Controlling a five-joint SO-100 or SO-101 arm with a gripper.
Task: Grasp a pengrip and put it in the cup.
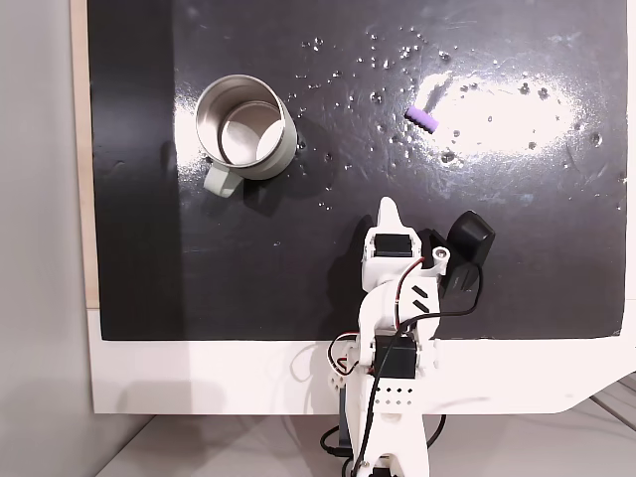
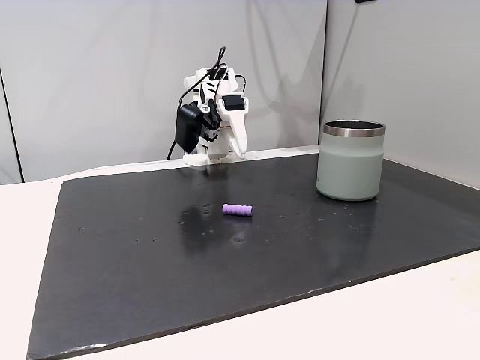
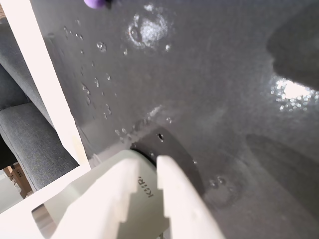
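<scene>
The gripper (image 3: 159, 164) sits closest in the wrist view, its two white fingers pressed together with nothing between them, so it is clenched and empty. In a fixed view from above the arm (image 1: 396, 298) is folded low near the edge of the black mat (image 1: 298, 278), its tip pointing out over the mat.

Taking the pengrip as the landmark: the pengrip (image 1: 422, 118) lies on its side on the mat, beyond the gripper tip and slightly to the right in that view, well apart from it. In the wrist view a sliver of purple (image 3: 95, 3) shows at the top edge, far ahead of the fingers. In the other fixed view the pengrip (image 2: 237, 209) rests free on the mat in front of the arm, touching nothing.

The cup (image 1: 246, 129) stands upright, well to the left of the pengrip in the view from above, its handle toward the arm's side.

The reach has not yet begun, I judge. The next move calls for opening the fingers, extending toward the pengrip, and lining them up across its short width.
</scene>
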